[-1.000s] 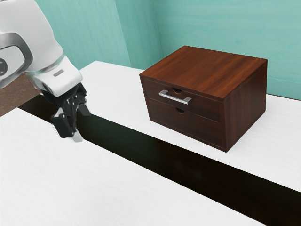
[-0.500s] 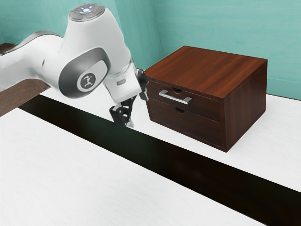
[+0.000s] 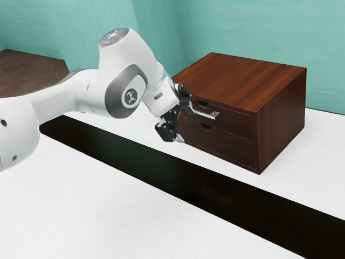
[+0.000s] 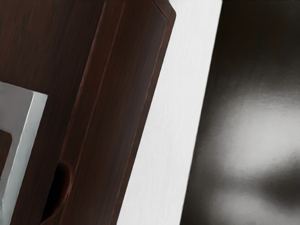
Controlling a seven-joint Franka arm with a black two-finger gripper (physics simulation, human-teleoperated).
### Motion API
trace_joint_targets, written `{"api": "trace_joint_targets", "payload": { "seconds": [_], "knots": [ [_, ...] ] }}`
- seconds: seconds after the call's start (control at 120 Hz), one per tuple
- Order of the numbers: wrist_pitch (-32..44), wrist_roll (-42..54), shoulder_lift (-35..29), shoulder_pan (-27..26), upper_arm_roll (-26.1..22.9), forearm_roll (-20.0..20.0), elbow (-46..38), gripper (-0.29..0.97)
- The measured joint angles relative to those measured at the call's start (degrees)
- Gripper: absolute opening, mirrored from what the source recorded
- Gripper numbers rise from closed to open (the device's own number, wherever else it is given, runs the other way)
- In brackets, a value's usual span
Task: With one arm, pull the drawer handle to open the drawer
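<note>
On the white table (image 3: 81,216): a dark wooden two-drawer cabinet (image 3: 237,81) is set toward the exterior view's right, beyond a broad black strip (image 3: 215,189) that crosses the tabletop.
Upper drawer (image 3: 232,120): its front is seen flush with the cabinet face, so it is shut.
Drawer handle (image 3: 205,113): a silver bar is mounted across the upper drawer front, below a small half-round notch.
Lower drawer (image 3: 215,141): it is also shut, and marked by a notch of its own.
Arm (image 3: 124,91): the white Franka arm is stretched in from the exterior view's left toward the cabinet front.
Gripper (image 3: 171,136): it is held just beside the handle's end nearer the arm, pointing downward; the fingers are spread and nothing is gripped between them.
Contact: whether the handle is touched by the hand cannot be told.
Wrist view: the silver handle (image 4: 18,150) is seen close against the dark drawer front (image 4: 112,117), with the white table (image 4: 173,140) and black strip (image 4: 253,93) beyond the cabinet's edge.
</note>
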Motion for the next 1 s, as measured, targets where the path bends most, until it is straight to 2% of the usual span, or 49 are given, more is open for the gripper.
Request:
{"api": "trace_joint_targets", "payload": {
  "seconds": [0.167,0.533,0.75,1.0],
  "knots": [
    [1.95,1.88,2.4,-0.23,-0.06,0.43,3.2,0.68],
    [4.83,4.65,5.32,-0.02,-0.1,0.57,3.01,0.68],
    [5.19,5.56,4.14,0.0,0.01,0.44,0.74,0.69],
    [6.52,6.26,-1.21,-0.14,1.41,0.61,-6.6,0.67]
  ]
}}
